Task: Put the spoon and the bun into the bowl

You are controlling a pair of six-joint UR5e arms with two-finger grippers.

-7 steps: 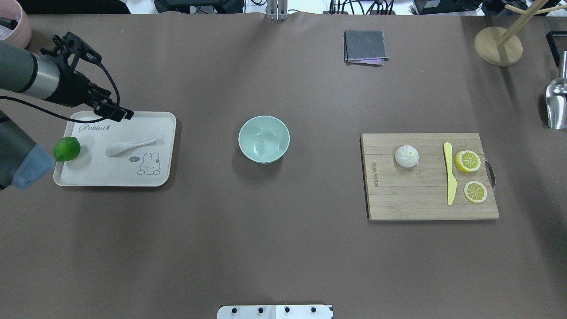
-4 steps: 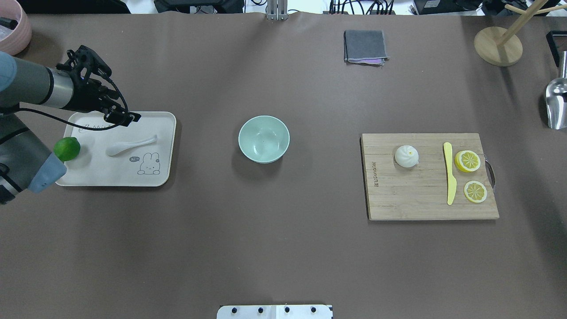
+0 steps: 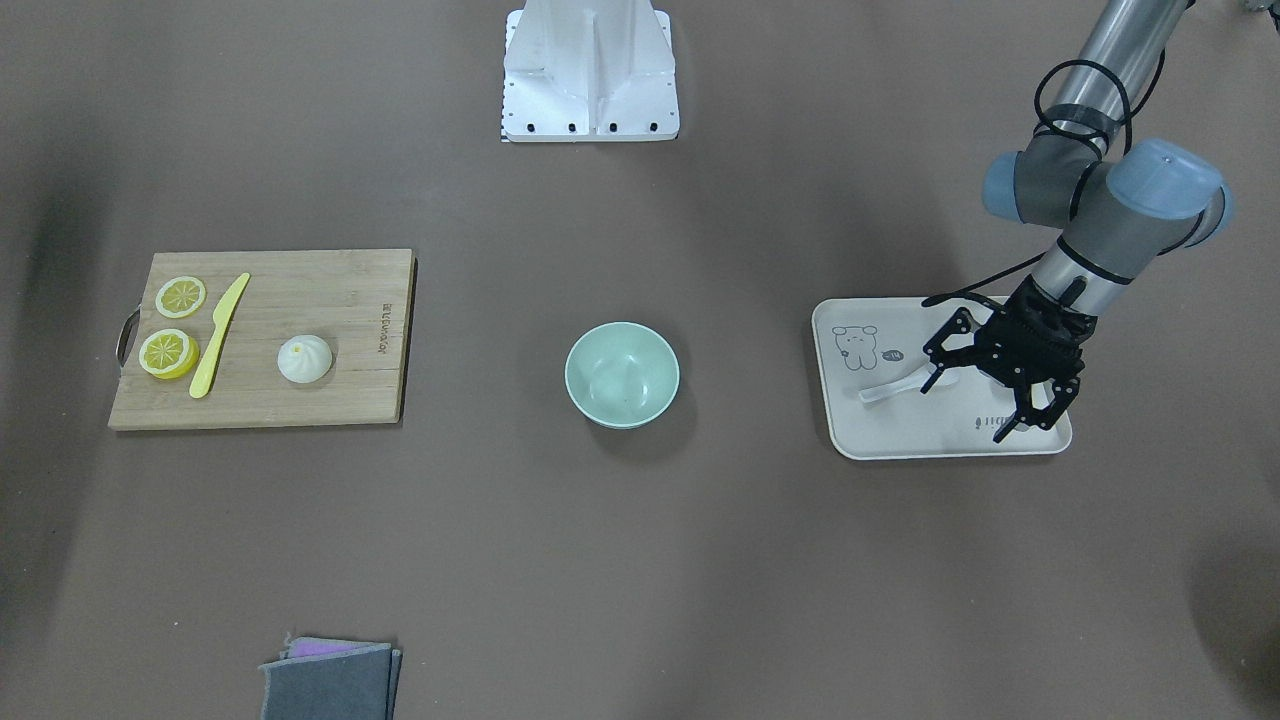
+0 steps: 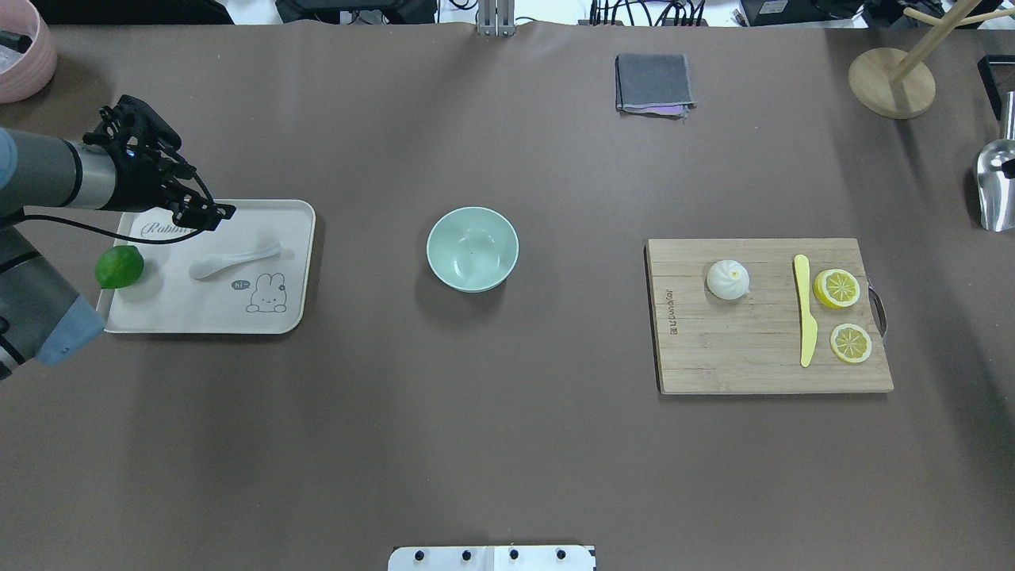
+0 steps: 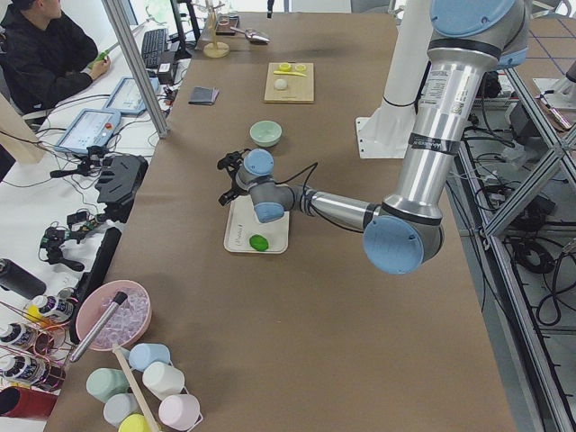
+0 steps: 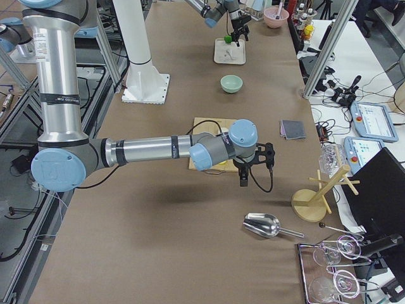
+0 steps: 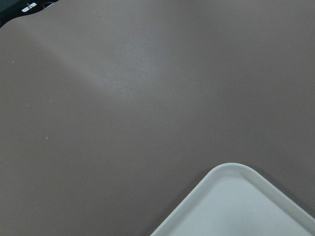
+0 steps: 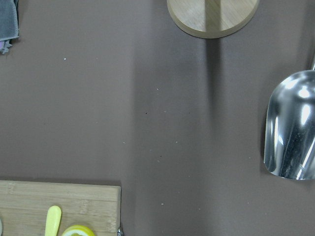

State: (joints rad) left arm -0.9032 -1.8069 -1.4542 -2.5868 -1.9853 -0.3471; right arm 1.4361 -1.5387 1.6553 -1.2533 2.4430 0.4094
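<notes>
The white spoon [image 4: 234,260] lies on the cream tray [image 4: 295,230] at the table's left; it also shows in the front-facing view [image 3: 893,388]. My left gripper [image 4: 208,212] hovers open and empty over the tray's far edge, just beyond the spoon; its jaws are spread in the front-facing view [image 3: 966,410]. The mint-green bowl [image 4: 473,248] stands empty mid-table. The white bun [image 4: 728,279] sits on the wooden cutting board [image 4: 737,357] at the right. My right gripper [image 6: 243,177] shows only in the exterior right view, beyond the board; it is open.
A green lime [image 4: 120,266] sits on the tray's left edge. A yellow knife [image 4: 806,313] and two lemon slices [image 4: 837,288] share the board. A grey cloth [image 4: 654,83], a wooden stand [image 4: 892,83], a metal scoop [image 4: 995,190] and a pink bowl [image 4: 24,47] lie along the far side.
My left arm has swung its wrist, and the open gripper has shifted slightly along the tray's far edge. The spoon, bun and bowl have not moved.
</notes>
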